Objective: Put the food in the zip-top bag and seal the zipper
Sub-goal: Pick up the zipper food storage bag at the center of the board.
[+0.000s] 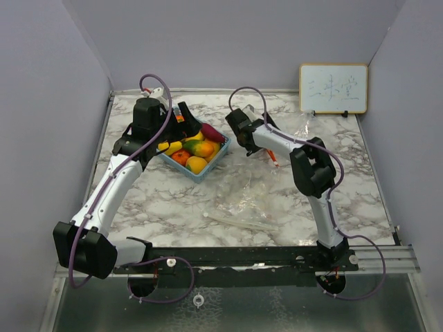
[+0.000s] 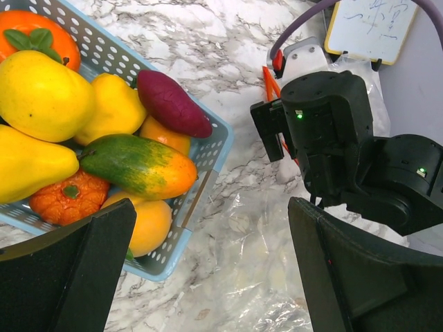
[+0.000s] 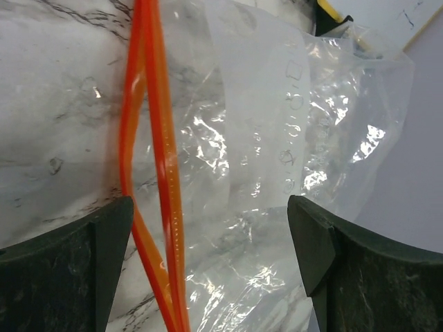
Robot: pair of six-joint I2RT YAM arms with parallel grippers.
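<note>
Robotics lab test cell. Plain grey partition walls (image 1: 228,41) box in marble-pattern counter (image 1: 360,180). Left arm (image 1: 114,183) and right arm (image 1: 320,207) bolted to black metal rail (image 1: 242,257) at near edge, purple cables (image 1: 163,121) exposed. Small handwritten whiteboard (image 1: 333,88) propped at back. Glossy toy food (image 1: 196,164) as props.
</note>
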